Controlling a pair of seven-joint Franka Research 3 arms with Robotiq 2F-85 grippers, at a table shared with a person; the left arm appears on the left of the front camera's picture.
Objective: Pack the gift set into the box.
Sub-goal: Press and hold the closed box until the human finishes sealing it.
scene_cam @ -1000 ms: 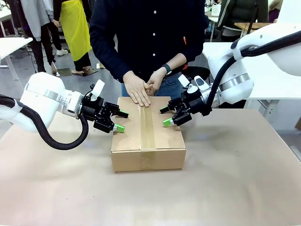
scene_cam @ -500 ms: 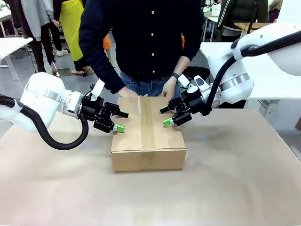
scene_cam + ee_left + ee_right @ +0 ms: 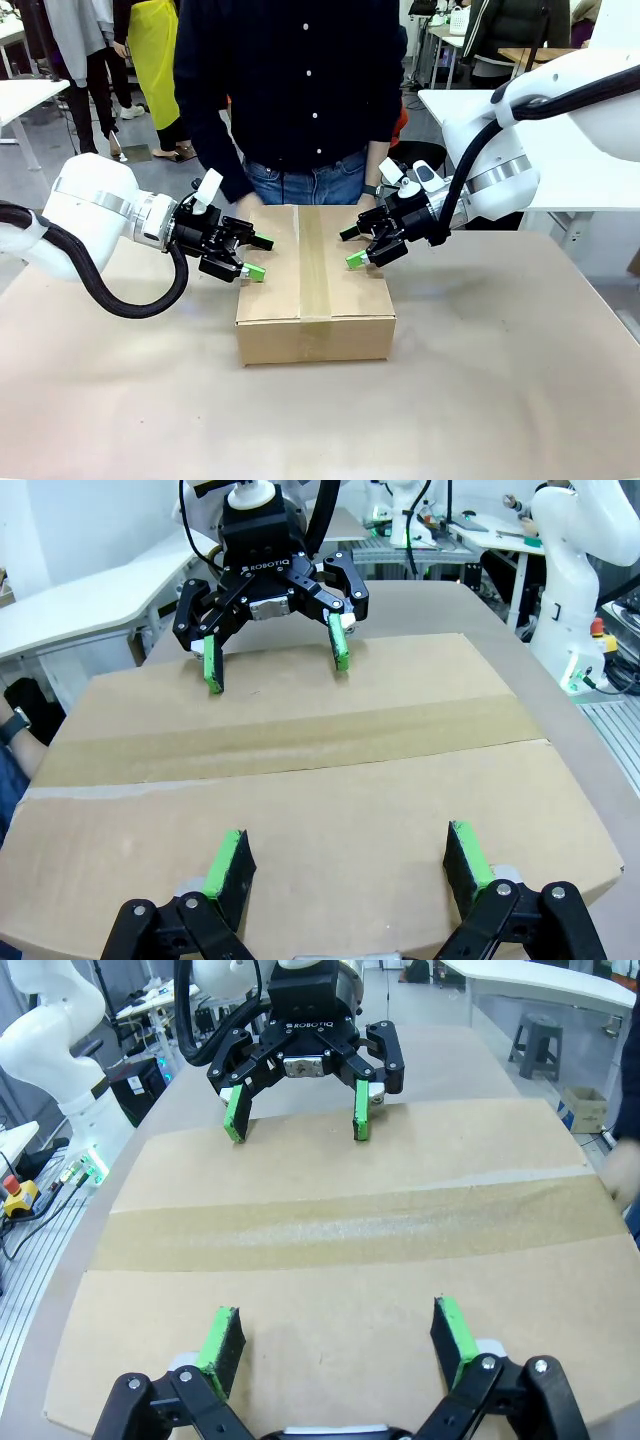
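Between both spread grippers, the taped box.

around the tan table

a person in a dark buttoned shirt and jeans stands at the far edge of the tan table. white tables stand behind, a small stool and a little brown carton on the floor.

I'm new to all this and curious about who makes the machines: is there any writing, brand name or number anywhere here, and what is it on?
"ROBOTIQ": white letters on the black body of the right gripper, seen from the left wrist.
"ROBOTIQ": the same mark on the left gripper, seen from the right wrist.
The cardboard box and its strip of tape carry no print.
The white tag on the left arm's wrist is too small to read.
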